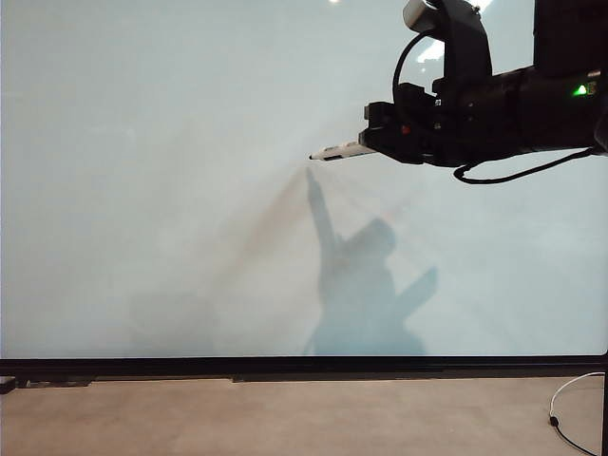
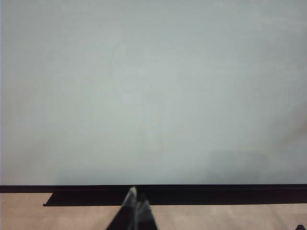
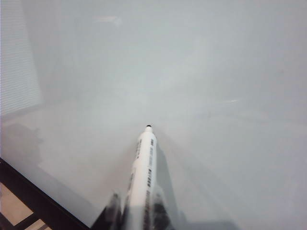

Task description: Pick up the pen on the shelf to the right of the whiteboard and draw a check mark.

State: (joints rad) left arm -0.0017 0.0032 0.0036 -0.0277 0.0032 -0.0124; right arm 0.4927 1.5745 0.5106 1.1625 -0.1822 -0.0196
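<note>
The whiteboard (image 1: 190, 190) fills most of the exterior view, pale and glossy with a thin black frame along its lower edge. My right gripper (image 1: 372, 142) reaches in from the upper right and is shut on the pen (image 1: 340, 150), a slim white marker with its dark tip pointing left, close to the board. In the right wrist view the pen (image 3: 144, 167) sticks out from between the right gripper's (image 3: 138, 213) fingers, tip just off the whiteboard (image 3: 216, 96). I see no check mark on the board. My left gripper (image 2: 137, 201) is shut, low in front of the whiteboard (image 2: 153, 86).
A tan floor or table surface (image 1: 285, 418) runs below the board's black frame (image 1: 304, 366). A white cable (image 1: 570, 408) curls at the lower right. The arm's shadow (image 1: 366, 285) falls on the board under the pen. The shelf is out of view.
</note>
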